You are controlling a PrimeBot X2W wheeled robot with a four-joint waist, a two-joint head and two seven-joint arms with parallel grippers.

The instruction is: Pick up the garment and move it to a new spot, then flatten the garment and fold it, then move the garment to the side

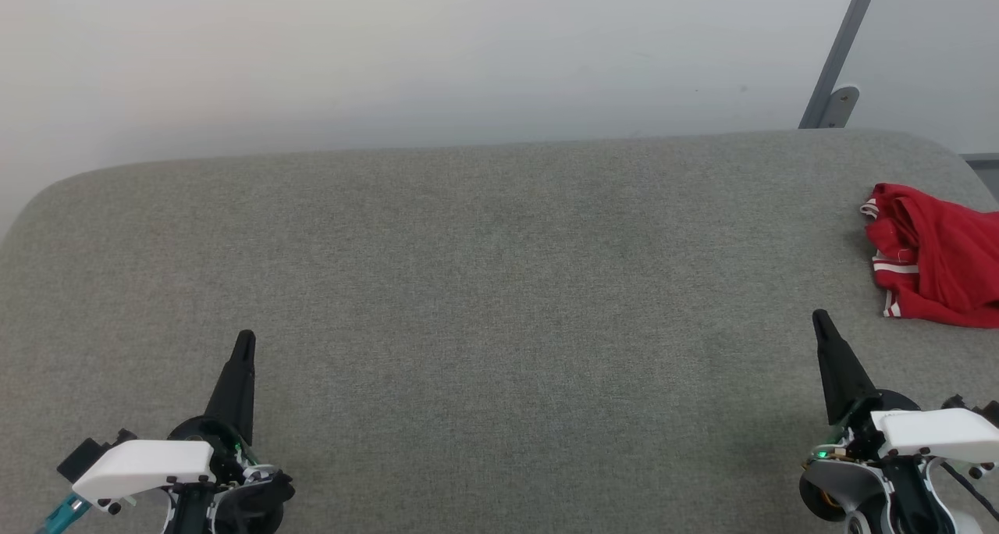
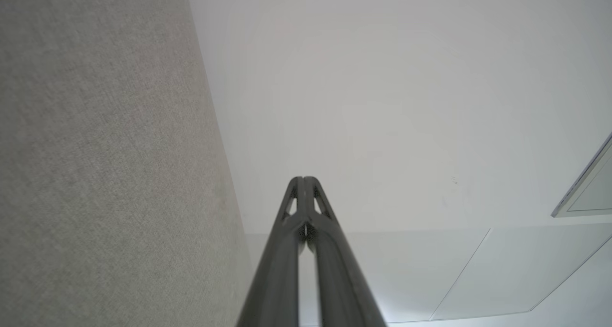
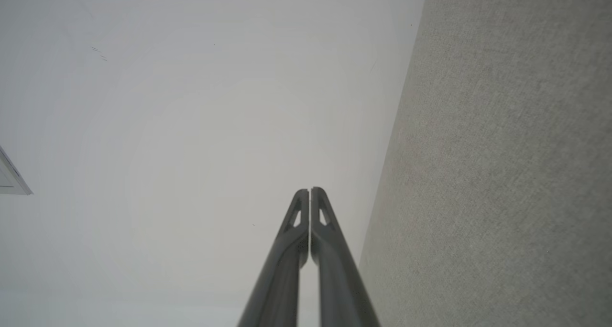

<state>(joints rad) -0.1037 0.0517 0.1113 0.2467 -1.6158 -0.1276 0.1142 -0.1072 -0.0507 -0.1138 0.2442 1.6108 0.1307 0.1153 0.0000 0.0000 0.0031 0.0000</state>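
Note:
The garment [image 1: 936, 257], bright red with red-and-white striped trim, lies crumpled at the far right edge of the grey fabric surface [image 1: 499, 284], partly cut off by the head view's border. My right gripper [image 1: 821, 319] is shut and empty at the lower right, its tip a short way left of and nearer than the garment. My left gripper [image 1: 246, 337] is shut and empty at the lower left, far from the garment. Both wrist views show the fingers pressed together: left gripper [image 2: 303, 179], right gripper [image 3: 310, 190].
The grey surface has rounded far corners and ends at a pale wall [image 1: 390, 50]. A grey metal strut [image 1: 843, 50] slants up behind the far right corner. Wide bare fabric lies between the two grippers.

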